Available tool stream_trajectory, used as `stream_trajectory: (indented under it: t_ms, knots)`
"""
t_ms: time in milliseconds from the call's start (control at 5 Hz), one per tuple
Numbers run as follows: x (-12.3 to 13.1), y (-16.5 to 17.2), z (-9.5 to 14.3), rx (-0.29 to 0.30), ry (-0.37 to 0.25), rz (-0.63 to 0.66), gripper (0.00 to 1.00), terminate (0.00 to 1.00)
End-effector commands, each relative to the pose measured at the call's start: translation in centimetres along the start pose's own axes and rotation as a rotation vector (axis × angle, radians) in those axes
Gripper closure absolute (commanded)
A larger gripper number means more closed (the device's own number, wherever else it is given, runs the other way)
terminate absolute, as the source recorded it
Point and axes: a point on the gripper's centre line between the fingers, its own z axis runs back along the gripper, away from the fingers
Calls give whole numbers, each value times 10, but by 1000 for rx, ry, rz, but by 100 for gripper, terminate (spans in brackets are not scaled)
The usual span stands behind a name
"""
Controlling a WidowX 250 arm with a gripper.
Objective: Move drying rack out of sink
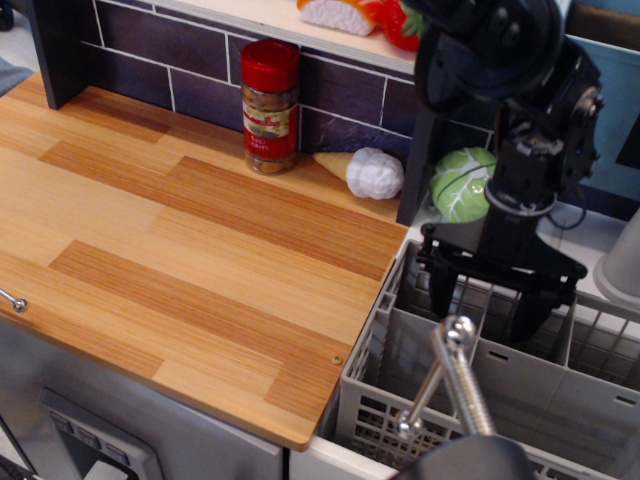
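The hand (492, 306) is hanging wide open in the right middle, fingers dipping into the drying rack (500, 385), which is sitting in the sink at the lower right. It may be missing the rack's wall, or bumping the faucet (452, 380).

Toy kitchen: faucet (452, 385), tiled backsplash (190, 60).

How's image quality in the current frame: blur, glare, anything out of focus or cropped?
Observation.image: lighting even and soft, no harsh glare on the wooden countertop. The faucet is near the lens and slightly soft, with small highlights on its chrome. The gripper is dark, so finger detail is lost against the drying rack. The spice jar label is unreadable. The right edge crops the rack.
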Motion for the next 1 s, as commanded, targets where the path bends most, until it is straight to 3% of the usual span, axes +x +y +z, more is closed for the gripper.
stream_trajectory:
  t_ms: [0, 400, 800]
  knots:
    - [8, -5, 2, 6, -14, 50, 100, 0]
    - [6, -2, 3, 10, -23, 27, 100, 0]
    - [9, 1, 24, -25, -53, 19, 100, 0]
